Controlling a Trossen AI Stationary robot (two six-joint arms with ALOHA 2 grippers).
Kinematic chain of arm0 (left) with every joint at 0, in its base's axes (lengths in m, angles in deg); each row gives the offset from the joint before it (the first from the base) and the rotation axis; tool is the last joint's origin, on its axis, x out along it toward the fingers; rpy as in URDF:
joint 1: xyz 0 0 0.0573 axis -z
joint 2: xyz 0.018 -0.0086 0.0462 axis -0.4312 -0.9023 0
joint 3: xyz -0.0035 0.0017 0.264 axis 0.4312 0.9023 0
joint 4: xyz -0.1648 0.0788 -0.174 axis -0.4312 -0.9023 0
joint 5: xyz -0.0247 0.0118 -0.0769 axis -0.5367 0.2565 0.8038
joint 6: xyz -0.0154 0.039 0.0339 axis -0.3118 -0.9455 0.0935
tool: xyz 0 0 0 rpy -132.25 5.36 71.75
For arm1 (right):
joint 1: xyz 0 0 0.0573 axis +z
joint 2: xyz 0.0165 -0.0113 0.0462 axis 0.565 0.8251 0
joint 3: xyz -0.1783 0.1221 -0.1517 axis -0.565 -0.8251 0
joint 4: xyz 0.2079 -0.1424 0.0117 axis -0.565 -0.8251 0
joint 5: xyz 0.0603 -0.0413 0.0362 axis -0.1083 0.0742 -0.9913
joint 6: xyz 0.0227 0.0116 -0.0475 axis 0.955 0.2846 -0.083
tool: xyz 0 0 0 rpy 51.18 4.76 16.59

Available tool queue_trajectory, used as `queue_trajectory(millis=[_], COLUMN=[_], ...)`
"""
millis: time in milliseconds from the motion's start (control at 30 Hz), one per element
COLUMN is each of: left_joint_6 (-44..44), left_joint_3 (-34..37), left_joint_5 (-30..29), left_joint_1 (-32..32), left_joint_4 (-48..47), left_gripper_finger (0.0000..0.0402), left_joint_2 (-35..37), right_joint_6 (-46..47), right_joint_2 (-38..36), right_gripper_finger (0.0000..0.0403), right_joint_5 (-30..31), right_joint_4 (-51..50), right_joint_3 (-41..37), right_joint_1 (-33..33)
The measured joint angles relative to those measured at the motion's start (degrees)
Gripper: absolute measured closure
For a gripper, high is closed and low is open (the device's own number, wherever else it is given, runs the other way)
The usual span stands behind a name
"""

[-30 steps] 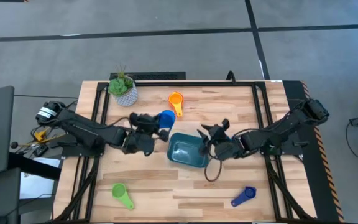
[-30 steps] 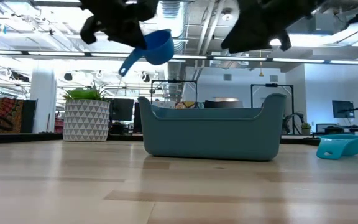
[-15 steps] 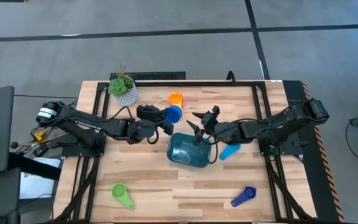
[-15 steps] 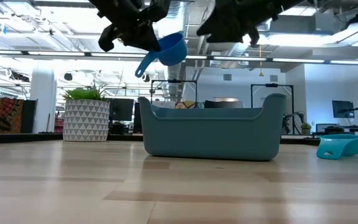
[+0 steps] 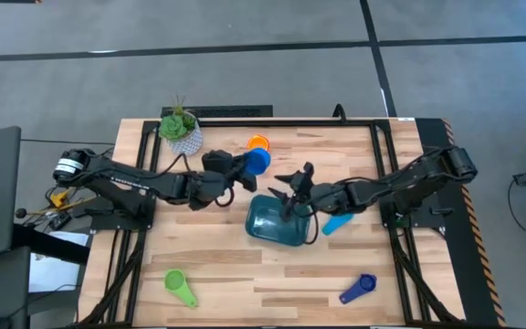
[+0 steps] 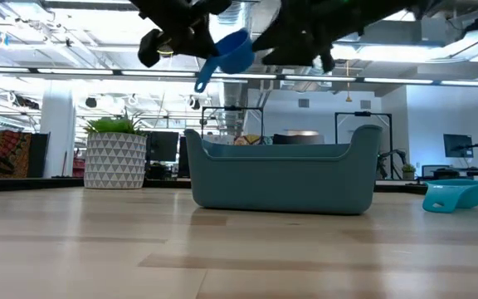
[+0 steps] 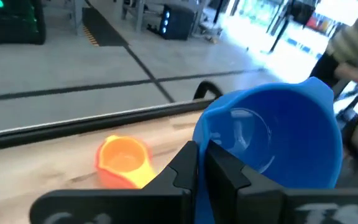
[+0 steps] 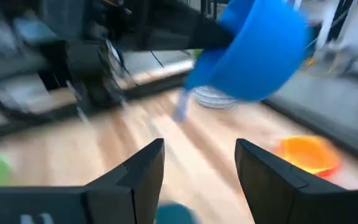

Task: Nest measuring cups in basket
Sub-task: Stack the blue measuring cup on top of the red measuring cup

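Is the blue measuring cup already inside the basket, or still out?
Out. The left claw holds the blue cup in the air, above the basket.

You see a counter (image 5: 245, 265) of pale, smooth wood planks with a soft shine. The teal rounded plastic basket (image 6: 282, 178) looks smooth and matt. The blue plastic measuring cup (image 7: 272, 143) is glossy inside. The orange plastic cup (image 7: 124, 160) looks smooth too.

- The left gripper (image 7: 201, 171) has its two dark fingers pinched together on the rim of a blue plastic measuring cup (image 7: 272, 140).
- A small orange plastic measuring cup (image 7: 123, 160) sits on the light wooden table (image 7: 36, 171).
- Grey floor lies beyond.
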Motion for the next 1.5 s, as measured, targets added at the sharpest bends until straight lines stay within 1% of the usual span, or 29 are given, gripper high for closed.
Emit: queue_trajectory(millis=[67,133,233,333,400,500,533,667,767,867,1000,1033,1067,1200,1267,1367,1433,1500], left_joint_6=[2.1,4.3,7.3,9.1,9.5,9.5,9.8,10.0,9.9,9.9,10.0,10.1,10.4,13.1,13.1,8.9,5.2,3.3], left_joint_3=[0.0,0.0,0.0,0.0,0.0,0.0,0.0,0.0,0.0,0.0,0.0,0.0,0.0,0.0,0.0,0.0,0.0,0.0], left_joint_5=[0.5,2.1,4.9,6.8,7.5,8.3,8.7,10.3,10.3,10.4,10.2,10.1,10.3,11.6,12.0,12.5,12.6,12.6], left_joint_1=[-0.8,-1.7,-2.6,-3.1,-3.1,-3.1,-3.1,-3.1,-3.1,-3.1,-3.1,-3.1,-3.1,-3.1,-3.1,-3.5,-4.0,-4.5], left_joint_4=[2.2,3.6,4.3,4.9,4.9,5.4,5.4,6.0,5.9,5.9,5.8,5.6,5.4,4.3,3.2,1.1,-1.2,-3.4], left_gripper_finger=[0.0390,0.0390,0.0390,0.0390,0.0390,0.0391,0.0391,0.0391,0.0391,0.0391,0.0390,0.0389,0.0387,0.0376,0.0369,0.0357,0.0349,0.0341], left_joint_2=[0.0,0.0,0.0,0.0,0.0,0.0,0.0,0.0,0.0,0.0,0.0,0.0,0.0,0.0,0.0,0.2,0.9,2.3], right_joint_6=[5.7,7.5,7.0,4.6,3.8,2.9,2.6,2.3,2.2,1.2,1.2,1.2,1.1,1.2,1.4,3.9,6.4,9.0], right_joint_2=[2.5,5.3,8.9,11.5,12.9,13.7,14.1,14.5,14.4,14.4,14.4,14.4,14.4,14.4,14.4,14.4,14.0,12.9], right_gripper_finger=[0.0182,0.0180,0.0178,0.0178,0.0180,0.0186,0.0188,0.0208,0.0234,0.0279,0.0361,0.0379,0.0387,0.0383,0.0391,0.0395,0.0396,0.0398], right_joint_5=[-0.6,-1.7,-1.9,-1.9,-2.1,-5.0,-5.2,-5.8,-5.8,-6.3,-10.1,-10.8,-11.5,-12.4,-13.7,-16.5,-20.1,-25.7], right_joint_4=[3.6,8.5,17.6,24.6,27.2,29.1,29.8,29.6,29.4,29.5,29.4,29.2,29.0,27.9,27.7,26.5,23.4,19.9], right_joint_3=[0.0,0.0,0.0,0.0,0.0,0.0,0.0,0.0,0.0,0.0,0.0,0.0,0.0,0.0,0.0,0.0,0.0,0.0], right_joint_1=[-0.2,-0.6,-1.3,-2.0,-2.6,-3.6,-3.9,-5.4,-6.1,-6.6,-7.5,-7.7,-8.0,-8.5,-8.8,-9.4,-10.3,-11.8])
